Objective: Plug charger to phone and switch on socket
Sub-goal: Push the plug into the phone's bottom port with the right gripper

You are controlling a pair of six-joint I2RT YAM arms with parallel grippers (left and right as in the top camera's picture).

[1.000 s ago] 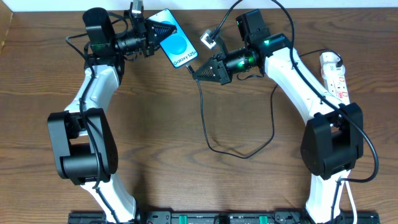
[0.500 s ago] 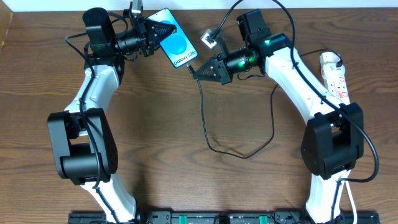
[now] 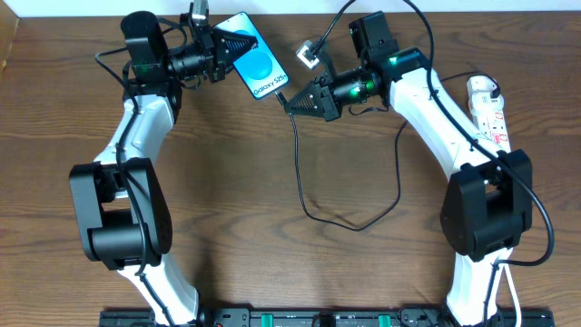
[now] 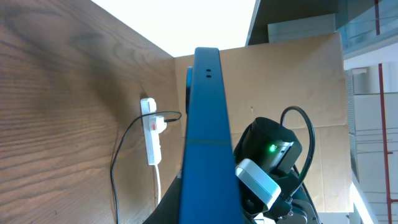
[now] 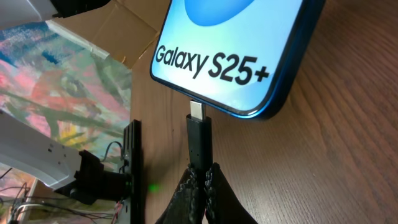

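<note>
The phone [image 3: 257,64], blue screen lit with a white band of text, is held off the table at the back by my left gripper [image 3: 227,45], which is shut on its upper end. In the left wrist view I see it edge-on [image 4: 208,137]. My right gripper [image 3: 292,102] is shut on the charger's black plug [image 5: 200,140]. The metal tip [image 5: 198,111] meets the phone's lower edge [image 5: 249,74] and most of it still shows. The charger cable [image 3: 304,195] loops over the table to the socket [image 3: 487,109] at the right edge.
The socket also shows in the left wrist view [image 4: 152,134], with the cable's white plug in it. A cardboard wall [image 4: 298,81] stands at the right side of the table. The right arm's wrist camera [image 3: 307,56] sits close to the phone.
My right gripper has shifted slightly to the right with the plug. The left gripper and the phone have not moved.
</note>
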